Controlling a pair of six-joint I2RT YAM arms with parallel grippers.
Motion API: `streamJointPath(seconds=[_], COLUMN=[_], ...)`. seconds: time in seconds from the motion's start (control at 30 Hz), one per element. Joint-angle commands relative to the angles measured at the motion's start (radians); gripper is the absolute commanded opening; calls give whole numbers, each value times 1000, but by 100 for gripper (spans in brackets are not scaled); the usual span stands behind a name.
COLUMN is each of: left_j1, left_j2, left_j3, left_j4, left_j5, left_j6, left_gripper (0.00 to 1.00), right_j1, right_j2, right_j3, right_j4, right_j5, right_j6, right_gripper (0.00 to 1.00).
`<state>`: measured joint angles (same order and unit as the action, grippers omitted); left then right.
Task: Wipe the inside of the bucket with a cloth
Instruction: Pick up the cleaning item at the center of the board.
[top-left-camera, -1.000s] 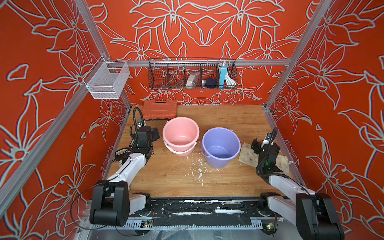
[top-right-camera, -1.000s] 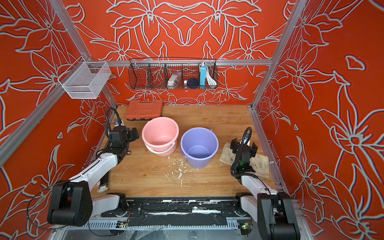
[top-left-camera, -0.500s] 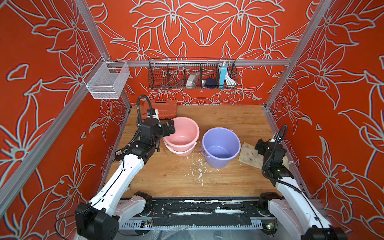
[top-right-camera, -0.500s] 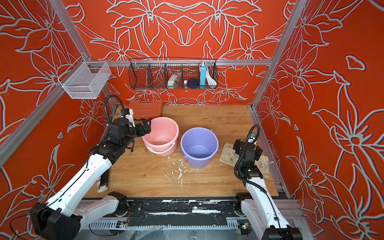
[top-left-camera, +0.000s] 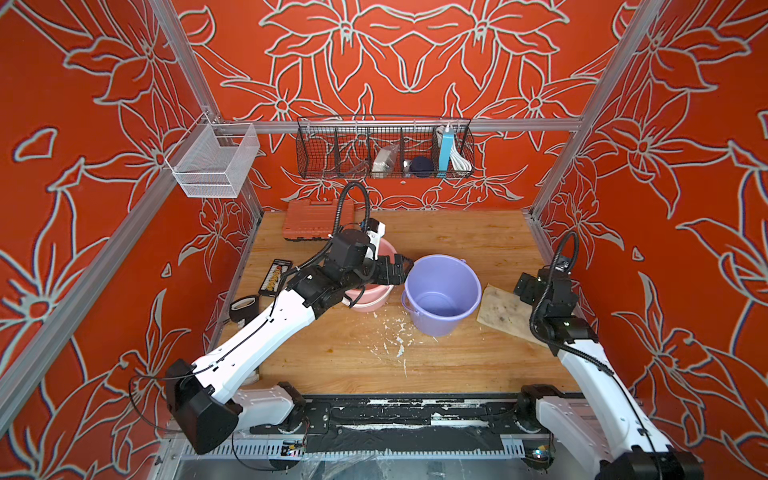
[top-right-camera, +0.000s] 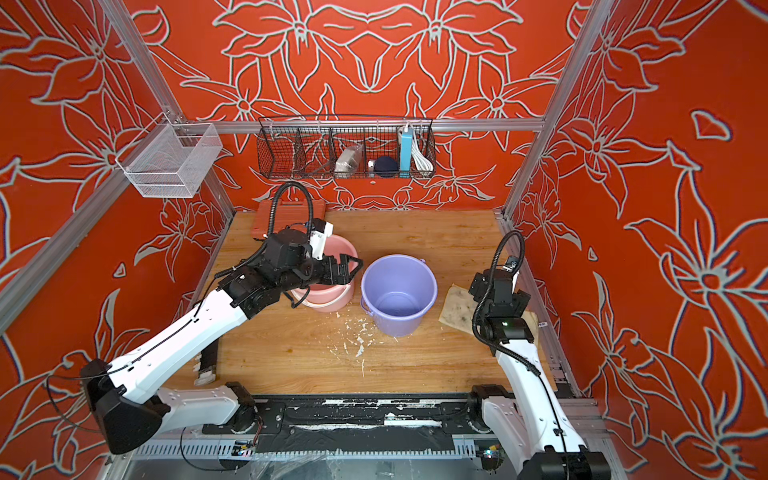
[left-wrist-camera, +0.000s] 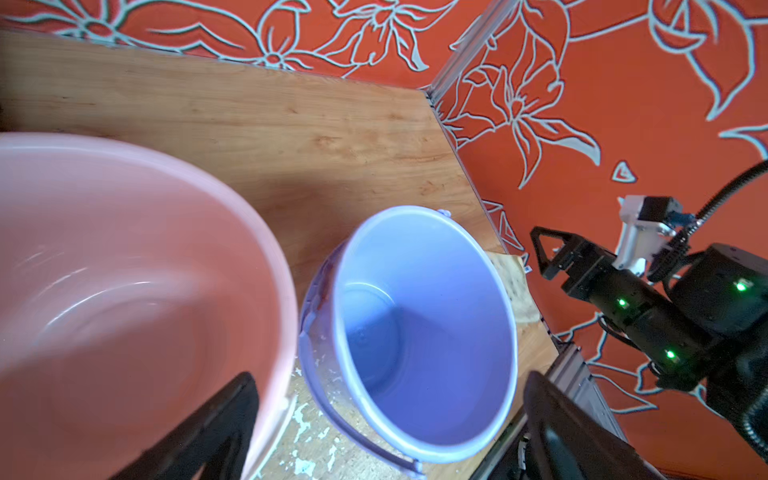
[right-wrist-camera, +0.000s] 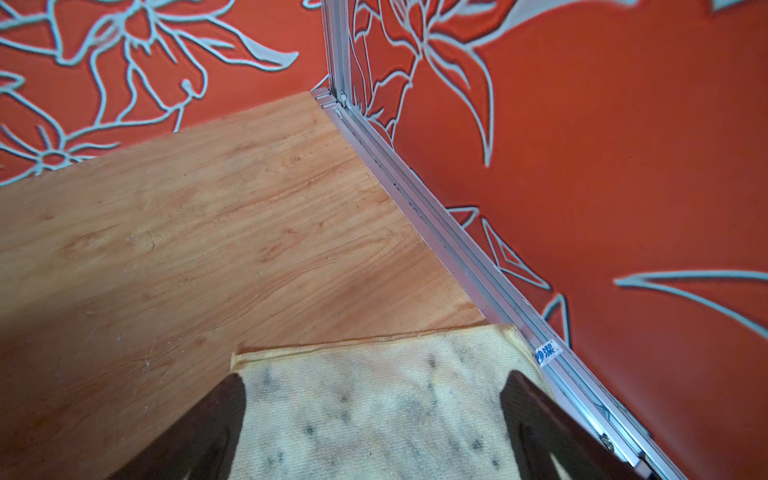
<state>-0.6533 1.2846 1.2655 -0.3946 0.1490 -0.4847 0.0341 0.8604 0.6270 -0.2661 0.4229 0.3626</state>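
Your left gripper (top-left-camera: 397, 270) hangs with its jaws wide apart and nothing between them, over the right side of the pink bucket (top-left-camera: 370, 297) and pointing towards the purple bucket (top-left-camera: 436, 324). In both top views your left arm covers most of the pink bucket, so you see only its near wall and a strip of the far rim. In the left wrist view the pink bucket (left-wrist-camera: 124, 291) is blurred and cut off, while the purple bucket (left-wrist-camera: 415, 332) shows an empty inside between the two dark fingers (left-wrist-camera: 224, 415).

Your right gripper (top-left-camera: 524, 289) is also spread wide and holds nothing. It sits above the cloth (top-left-camera: 500, 309), which lies flat on the wooden table (top-left-camera: 457, 232) just right of the purple bucket, at the table's right edge. You cannot tell from above whether the cloth touches the bucket. Its right and near parts are hidden under your right arm. In the right wrist view the cloth (right-wrist-camera: 374, 374) shows dark specks and runs out of frame. One corner reaches the aluminium rail (right-wrist-camera: 457, 249). The fingertips (right-wrist-camera: 208, 428) do not touch the fabric.

White flecks (top-left-camera: 395, 336) dot the table in front of the purple bucket. The contents of the wire basket (top-left-camera: 332, 149) on the far wall are hard to make out.
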Motion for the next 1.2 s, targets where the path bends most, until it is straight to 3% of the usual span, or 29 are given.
streamJointPath(seconds=[0.0,0.33,0.57,1.17], left_j1=[-36,-117,-117,-48], left_j2=[81,336,566,623], left_j3=[86,326,627,582], left_j4=[-41,-196,-456,-478], left_j5=[44,-69,-155,-122], left_j6=[-1,115,182,169], left_gripper=[99,99,98,95], right_j1=[-25,-131,-166,-224], right_j2=[26,200,250,384], right_j3=[54,154,151,156], right_j4=[-90,-228,-241,-307], right_j5=[-43,-236,-352,-396], right_j6=[35,104,123,107], right_gripper=[97,97,97,97])
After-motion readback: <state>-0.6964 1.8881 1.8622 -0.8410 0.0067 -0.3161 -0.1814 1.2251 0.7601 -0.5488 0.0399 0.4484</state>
